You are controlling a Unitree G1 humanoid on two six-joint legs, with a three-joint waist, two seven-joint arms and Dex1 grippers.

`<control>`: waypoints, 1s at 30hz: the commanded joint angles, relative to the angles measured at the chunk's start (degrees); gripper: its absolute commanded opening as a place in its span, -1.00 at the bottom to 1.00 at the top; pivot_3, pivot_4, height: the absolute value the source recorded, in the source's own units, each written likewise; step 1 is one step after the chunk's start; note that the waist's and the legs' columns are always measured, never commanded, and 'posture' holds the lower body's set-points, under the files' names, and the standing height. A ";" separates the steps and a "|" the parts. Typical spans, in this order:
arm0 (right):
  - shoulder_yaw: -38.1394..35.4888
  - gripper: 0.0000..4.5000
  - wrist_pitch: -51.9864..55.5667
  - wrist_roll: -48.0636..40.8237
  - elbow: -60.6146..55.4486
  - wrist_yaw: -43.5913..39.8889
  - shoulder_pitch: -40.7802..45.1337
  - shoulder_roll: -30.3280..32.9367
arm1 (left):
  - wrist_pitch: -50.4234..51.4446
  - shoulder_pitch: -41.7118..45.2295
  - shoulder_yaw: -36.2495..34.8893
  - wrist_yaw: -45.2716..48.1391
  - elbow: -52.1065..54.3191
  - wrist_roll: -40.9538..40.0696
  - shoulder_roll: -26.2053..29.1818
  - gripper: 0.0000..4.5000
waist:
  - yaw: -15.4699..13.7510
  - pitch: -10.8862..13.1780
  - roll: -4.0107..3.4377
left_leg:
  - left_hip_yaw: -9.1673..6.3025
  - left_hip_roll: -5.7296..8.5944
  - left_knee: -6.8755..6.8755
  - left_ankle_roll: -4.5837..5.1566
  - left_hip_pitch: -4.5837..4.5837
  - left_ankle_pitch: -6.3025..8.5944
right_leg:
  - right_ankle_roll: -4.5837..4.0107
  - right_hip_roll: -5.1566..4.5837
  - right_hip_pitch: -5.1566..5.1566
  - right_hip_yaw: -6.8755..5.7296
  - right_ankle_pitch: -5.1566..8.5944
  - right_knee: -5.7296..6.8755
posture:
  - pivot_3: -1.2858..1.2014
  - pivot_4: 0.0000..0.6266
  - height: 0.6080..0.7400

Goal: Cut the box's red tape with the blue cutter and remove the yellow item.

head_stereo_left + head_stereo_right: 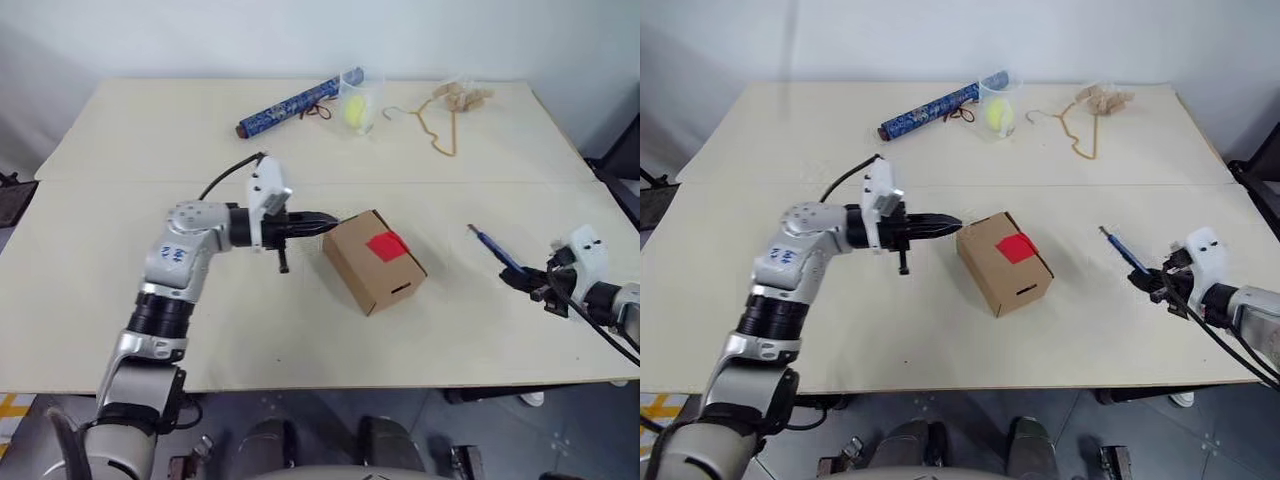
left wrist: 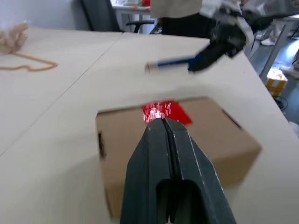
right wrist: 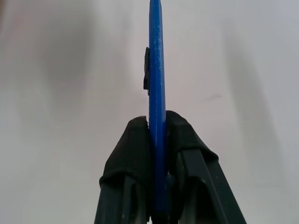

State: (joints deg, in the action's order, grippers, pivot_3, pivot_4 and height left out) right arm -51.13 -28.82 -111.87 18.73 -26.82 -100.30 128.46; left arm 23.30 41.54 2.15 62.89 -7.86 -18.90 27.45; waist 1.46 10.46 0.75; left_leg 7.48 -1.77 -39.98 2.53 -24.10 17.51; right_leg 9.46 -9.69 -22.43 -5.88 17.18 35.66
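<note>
The brown box (image 1: 362, 272) lies tilted at the middle of the table, with the red tape (image 1: 386, 245) on its top face and a slot on its front side. My left gripper (image 1: 333, 222) is shut and empty, pointing sideways with its tips at the box's upper left corner; I cannot tell whether they touch. In the left wrist view those shut fingers (image 2: 154, 154) cover part of the box (image 2: 219, 140) just below the red tape (image 2: 161, 111). To the right, my right gripper (image 1: 528, 280) is shut on the blue cutter (image 1: 493, 250), whose blade end points away over the table (image 3: 156, 56). The yellow item is hidden.
At the table's far side lie a dark-blue patterned roll (image 1: 290, 105), a clear cup with a yellow-green ball (image 1: 357, 108), a tan wire hanger (image 1: 438, 125) and some wooden pieces (image 1: 462, 97). A seam (image 1: 450, 183) crosses the table behind the box.
</note>
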 commanded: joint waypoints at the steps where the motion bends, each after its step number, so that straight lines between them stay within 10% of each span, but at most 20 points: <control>1: -9.13 -0.92 -1.78 -1.13 0.62 5.65 -6.90 0.54 | 1.27 -2.79 -2.20 0.48 5.29 -2.67 2.33 -1.00 | 0.02 0.00 0.00 | 0.00 -0.01 -0.02 0.00 0.00 0.00 | 0.00 0.00 -0.01 0.02 0.00 0.01 | 0.03 -0.52 1.00; 3: -13.54 -0.92 -1.33 -1.13 0.44 7.10 -10.61 0.54 | 2.04 -4.10 -2.45 0.20 6.85 -3.25 3.09 -1.00 | -0.18 0.00 0.00 | 0.01 -0.01 -0.04 0.00 -0.01 0.00 | 0.01 0.00 -0.01 0.06 -0.01 -0.01 | 0.03 -0.52 1.00; 16: -19.57 0.99 -11.39 -1.13 0.63 -10.02 -9.29 -2.45 | 6.69 -10.68 -2.83 -5.10 14.50 -5.80 3.45 -1.00 | 0.12 0.00 0.00 | 0.10 0.02 -0.06 0.01 0.02 -0.01 | 0.02 0.00 -0.01 0.20 -0.01 -0.04 | 0.03 -0.52 1.00; 24: -2.67 0.99 -9.50 5.32 -14.48 -19.32 21.07 -12.76 | 5.22 -12.22 -3.33 -3.56 12.83 -6.11 5.31 -1.00 | -0.07 0.01 0.01 | 0.01 -0.05 -0.02 -0.04 0.04 -0.01 | 0.02 0.07 -0.06 0.23 -0.01 0.00 | 0.03 -0.52 1.00; 30: 0.92 0.99 16.18 17.16 -24.23 -19.45 51.74 -35.11 | 2.92 -14.18 -5.28 -0.95 10.73 -6.54 8.75 -1.00 | -1.82 0.07 0.32 | -0.22 -0.06 -0.02 -0.19 -0.06 0.09 | -0.03 0.03 -0.04 0.04 0.01 -0.40 | 0.03 -0.52 1.00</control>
State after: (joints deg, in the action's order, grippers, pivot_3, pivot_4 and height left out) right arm -50.48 -19.95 -97.21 -4.16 -46.60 -50.75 97.04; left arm 27.52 27.76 -1.61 61.12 2.86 -24.43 35.49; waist -0.36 10.53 1.07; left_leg 7.09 -1.87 -40.00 2.27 -24.17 17.64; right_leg 9.39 -9.62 -22.37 -5.99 17.20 35.12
